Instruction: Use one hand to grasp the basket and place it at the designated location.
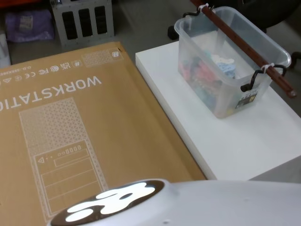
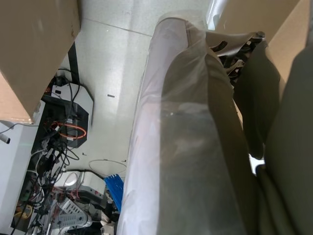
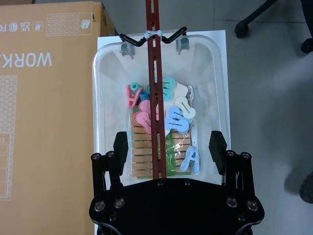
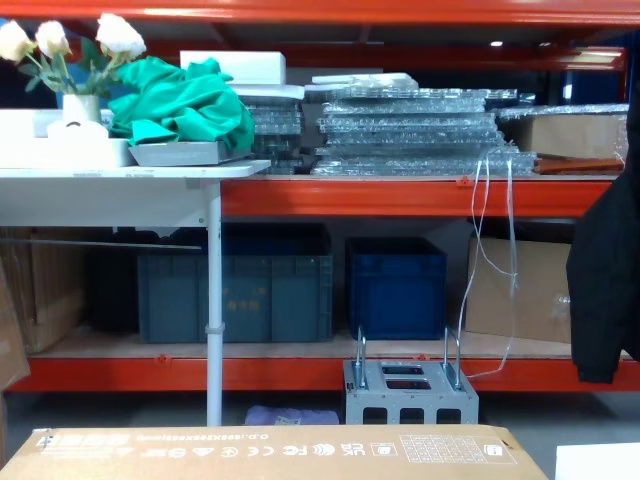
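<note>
The basket [image 1: 221,101] is a translucent tub standing on a white table [image 1: 235,146] at the right of the head view. A red-brown bar [image 1: 244,44] runs across its top, tied to black hooks at both ends. Coloured and wooden clothes pegs [image 3: 168,120] lie inside it. In the right wrist view my right gripper [image 3: 169,147] hovers above the near end of the basket [image 3: 96,112]. It is open, with one finger on each side of the bar [image 3: 155,93] and nothing between them touching. My left arm is parked low beside the body.
A large cardboard box [image 1: 94,132] marked WORKSTATION lies flat against the table's left side. A grey metal box [image 4: 410,395] stands on the floor beyond it, before shelves with blue crates [image 4: 395,285]. A chair base [image 3: 254,19] stands past the table.
</note>
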Available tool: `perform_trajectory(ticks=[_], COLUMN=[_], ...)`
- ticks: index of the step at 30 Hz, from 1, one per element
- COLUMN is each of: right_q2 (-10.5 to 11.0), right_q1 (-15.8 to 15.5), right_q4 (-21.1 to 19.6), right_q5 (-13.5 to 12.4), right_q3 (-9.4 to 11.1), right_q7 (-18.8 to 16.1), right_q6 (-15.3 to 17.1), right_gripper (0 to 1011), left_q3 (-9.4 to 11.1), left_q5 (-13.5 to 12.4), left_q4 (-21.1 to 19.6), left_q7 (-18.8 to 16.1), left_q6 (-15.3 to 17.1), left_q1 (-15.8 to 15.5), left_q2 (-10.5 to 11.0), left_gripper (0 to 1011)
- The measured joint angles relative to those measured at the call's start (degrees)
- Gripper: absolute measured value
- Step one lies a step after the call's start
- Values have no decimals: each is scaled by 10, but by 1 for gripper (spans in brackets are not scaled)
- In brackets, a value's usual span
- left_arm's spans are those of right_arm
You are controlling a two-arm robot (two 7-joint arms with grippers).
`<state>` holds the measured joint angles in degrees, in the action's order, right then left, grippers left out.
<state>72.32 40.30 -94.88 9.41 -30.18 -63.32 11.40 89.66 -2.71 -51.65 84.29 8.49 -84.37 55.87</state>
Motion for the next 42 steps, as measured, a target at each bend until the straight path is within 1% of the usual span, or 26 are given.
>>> perform_trajectory(ticks=[42], right_q2=[0], right_q1=[0], right_q4=[0], right_q5=[0], right_q3=[0], right_q7=[0], right_q6=[0], right_gripper=[1000], left_q3=[0], left_q5=[0], left_q4=[0], left_q7=[0], left_q6=[0], left_q1=[0], left_q2=[0], left_gripper=[0])
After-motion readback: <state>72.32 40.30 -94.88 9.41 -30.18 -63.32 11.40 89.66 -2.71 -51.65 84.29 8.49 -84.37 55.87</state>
